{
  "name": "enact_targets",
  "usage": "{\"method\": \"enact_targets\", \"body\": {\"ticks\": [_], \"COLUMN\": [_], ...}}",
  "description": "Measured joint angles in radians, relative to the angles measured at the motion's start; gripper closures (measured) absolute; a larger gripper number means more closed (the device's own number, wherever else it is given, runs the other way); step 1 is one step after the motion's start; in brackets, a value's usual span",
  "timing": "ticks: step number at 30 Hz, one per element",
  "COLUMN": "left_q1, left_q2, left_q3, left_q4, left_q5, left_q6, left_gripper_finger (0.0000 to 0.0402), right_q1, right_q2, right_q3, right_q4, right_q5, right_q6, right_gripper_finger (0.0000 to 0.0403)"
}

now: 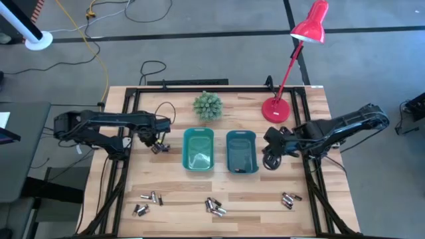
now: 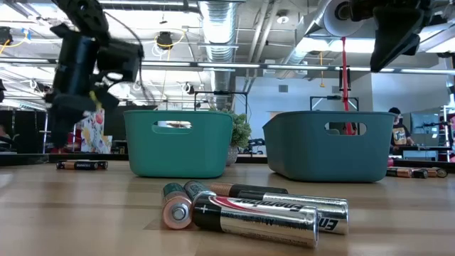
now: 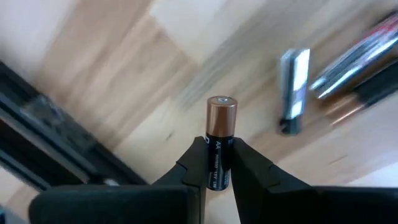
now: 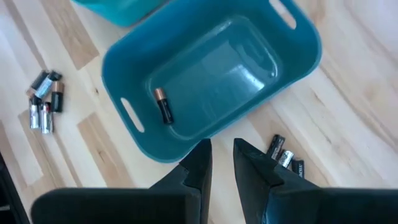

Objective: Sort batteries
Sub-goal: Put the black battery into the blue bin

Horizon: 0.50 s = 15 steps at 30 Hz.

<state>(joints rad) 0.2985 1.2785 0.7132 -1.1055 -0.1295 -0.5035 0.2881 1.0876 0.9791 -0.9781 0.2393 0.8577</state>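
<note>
Left gripper (image 3: 217, 163) raised off the table, fingers (image 3: 194, 167) clamped on a battery (image 3: 219, 143) standing upright between them. Right gripper (image 4: 222, 163) aloft, fingers slightly parted, nothing between.

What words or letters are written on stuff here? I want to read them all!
"AA": on the black-and-copper cylindrical battery clamped in the left gripper.
"En...": cut-off brand lettering on the silver-and-black cylindrical battery lying nearest in the low view.
Print on the other batteries is too small or blurred to read.
</note>
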Motion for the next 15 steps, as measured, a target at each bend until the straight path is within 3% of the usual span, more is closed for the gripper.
{"method": "enact_targets", "body": {"ticks": [9,15], "left_q1": [-0.010,-0.084], "left_q2": [-0.084,-0.030], "left_q3": [0.205,0.389], "left_q4": [-0.041,-0.031], "left_q5": [-0.024,-0.065], "left_q6": [-0.135,-0.191], "left_gripper_finger": [0.0357,0.0360], "right_q1": [0.062,0.100], "right_q2": [-0.239,-0.367], "right_q3": [-0.239,-0.381], "right_q4": [0.107,0.198], "right_q5": [0.039,0.019], "right_q6": [0.119,0.164], "right_gripper_finger": [0.0320,0.0320]}}
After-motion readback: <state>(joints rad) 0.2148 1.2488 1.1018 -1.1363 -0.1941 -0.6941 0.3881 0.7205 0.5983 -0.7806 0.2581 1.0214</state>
